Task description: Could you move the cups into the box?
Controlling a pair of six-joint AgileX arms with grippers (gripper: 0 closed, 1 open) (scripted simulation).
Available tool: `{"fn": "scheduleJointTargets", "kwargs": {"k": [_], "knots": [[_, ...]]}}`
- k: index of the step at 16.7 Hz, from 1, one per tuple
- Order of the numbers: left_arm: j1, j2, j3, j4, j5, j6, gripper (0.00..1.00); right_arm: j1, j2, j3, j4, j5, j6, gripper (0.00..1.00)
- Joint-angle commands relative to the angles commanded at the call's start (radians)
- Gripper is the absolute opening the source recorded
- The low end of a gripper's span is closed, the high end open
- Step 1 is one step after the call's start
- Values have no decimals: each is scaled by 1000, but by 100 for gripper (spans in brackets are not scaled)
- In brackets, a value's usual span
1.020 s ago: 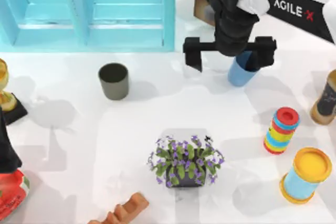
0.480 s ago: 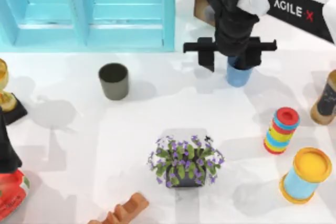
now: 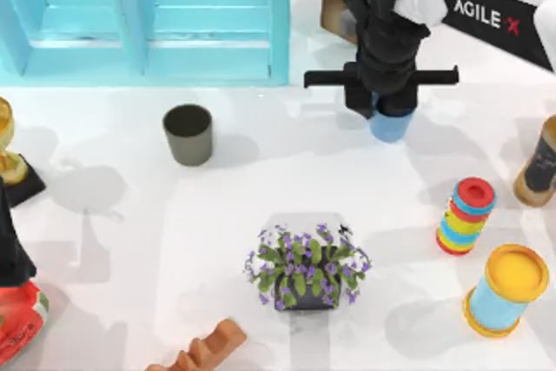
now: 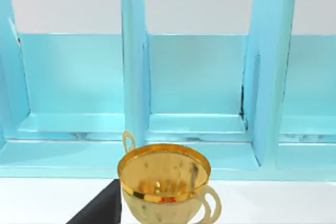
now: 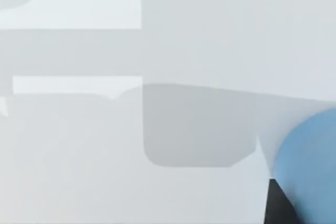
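A: How far along does this look?

B: Barely begun, I judge; neither cup is in the box [image 3: 278,19] yet; its compartments look bare where they show.

A: Where do the cups stand?

B: The olive-grey cup [image 3: 188,134] sits upright on the table [image 3: 130,241], in front of the box and apart from it; the blue cup [image 3: 388,125] stands to the right of the box's corner, under the right gripper [image 3: 383,103].

A: Does that gripper hold it?

B: Its fingers are drawn in close at the blue cup's rim, so it looks clamped on; the cup's base seems to be on the table, so lifting, carrying and releasing remain, then the same for the olive-grey one.

A: And the left arm?

B: Parked at the table's left edge, facing a gold trophy cup [image 4: 165,181].
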Motion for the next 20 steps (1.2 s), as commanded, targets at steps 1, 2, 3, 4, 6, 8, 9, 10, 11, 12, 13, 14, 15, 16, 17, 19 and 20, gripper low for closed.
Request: {"fn": "scheduleJointTargets", "kwargs": {"k": [1,2,3,4,6,8,9,10,11,12,13,14,15,16,17,19,20], "knots": [[0,0,0,0,0,0,100,0,0,0,0,0,0,0],[0,0,0,0,0,0,100,0,0,0,0,0,0,0],[0,0,0,0,0,0,100,0,0,0,0,0,0,0],[0,0,0,0,0,0,100,0,0,0,0,0,0,0],[0,0,0,0,0,0,100,1,-6,-2,-3,1,-4,0],[0,0,0,0,0,0,100,-28,-42,5,-40,-7,-41,0],[0,0,0,0,0,0,100,-54,-70,10,-69,-12,-68,0],[0,0,0,0,0,0,100,-83,-99,14,-103,-18,-96,0],[0,0,0,0,0,0,100,-114,-129,20,-141,-23,-123,0],[0,0,0,0,0,0,100,-145,-159,25,-178,-29,-151,0],[0,0,0,0,0,0,100,-171,-184,30,-205,-33,-174,0],[0,0,0,0,0,0,100,-188,-201,34,-222,-36,-190,0],[0,0,0,0,0,0,100,-194,-207,35,-228,-38,-196,0],[0,0,0,0,0,0,100,-194,-207,35,-228,-38,-196,0],[0,0,0,0,0,0,100,-194,-207,35,-228,-38,-196,0],[0,0,0,0,0,0,100,-192,-206,32,-228,-35,-197,0],[0,0,0,0,0,0,100,-203,-218,25,-236,-38,-208,0]]}}
